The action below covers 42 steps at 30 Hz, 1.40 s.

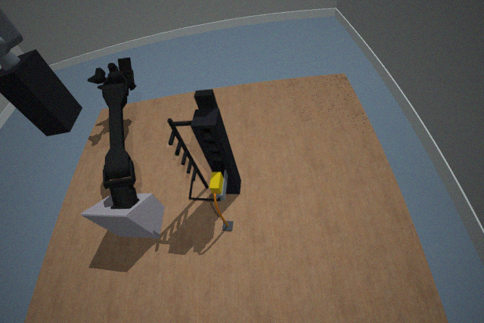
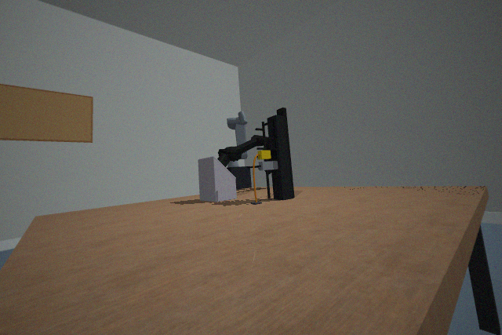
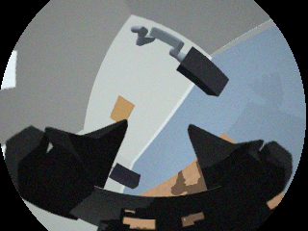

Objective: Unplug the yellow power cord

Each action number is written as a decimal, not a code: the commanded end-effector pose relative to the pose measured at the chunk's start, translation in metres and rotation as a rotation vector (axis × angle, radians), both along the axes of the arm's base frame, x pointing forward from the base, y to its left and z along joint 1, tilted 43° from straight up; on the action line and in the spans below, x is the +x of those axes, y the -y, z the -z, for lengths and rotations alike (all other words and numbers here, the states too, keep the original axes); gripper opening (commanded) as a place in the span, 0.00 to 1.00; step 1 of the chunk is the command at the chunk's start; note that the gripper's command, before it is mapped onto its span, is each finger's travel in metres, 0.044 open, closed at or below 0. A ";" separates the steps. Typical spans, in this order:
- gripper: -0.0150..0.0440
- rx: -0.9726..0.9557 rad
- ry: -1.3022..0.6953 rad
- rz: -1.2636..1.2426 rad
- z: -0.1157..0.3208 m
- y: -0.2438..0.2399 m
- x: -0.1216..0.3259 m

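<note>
The yellow plug [image 1: 215, 183] [image 2: 264, 154] sits against the socket face of the tall black power strip [image 1: 229, 163] [image 2: 284, 161], about halfway up it. Its orange-yellow cord [image 1: 219, 209] [image 2: 254, 177] curves down to a small dark plate on the table. How deep the plug sits cannot be told. My gripper [image 1: 110, 72] [image 3: 158, 125] is open and empty, raised at the far left, well away from plug, cord and strip. In the exterior view the gripper is hidden behind the strip and rack. The plug is not in the wrist view.
A black rack [image 1: 187, 152] with several pegs stands left of the strip's face. A grey block [image 2: 267, 165] lies just below the plug. My arm rises from a pale wedge-shaped base [image 1: 144, 215] [image 2: 214, 181]. Another grey arm [image 3: 166, 36] [image 2: 241, 136] stands beyond, on a dark block.
</note>
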<state>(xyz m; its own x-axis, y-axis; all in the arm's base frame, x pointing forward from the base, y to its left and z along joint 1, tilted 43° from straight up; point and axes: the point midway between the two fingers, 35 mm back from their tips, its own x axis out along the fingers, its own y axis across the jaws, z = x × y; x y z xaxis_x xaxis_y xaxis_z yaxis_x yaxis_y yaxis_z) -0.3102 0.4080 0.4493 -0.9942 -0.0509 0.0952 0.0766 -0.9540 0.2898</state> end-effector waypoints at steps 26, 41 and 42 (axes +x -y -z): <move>0.53 -0.124 0.034 0.582 0.034 -0.103 0.220; 0.53 -0.333 0.011 1.018 0.072 -0.098 0.421; 0.53 -0.362 0.003 1.050 0.076 -0.095 0.435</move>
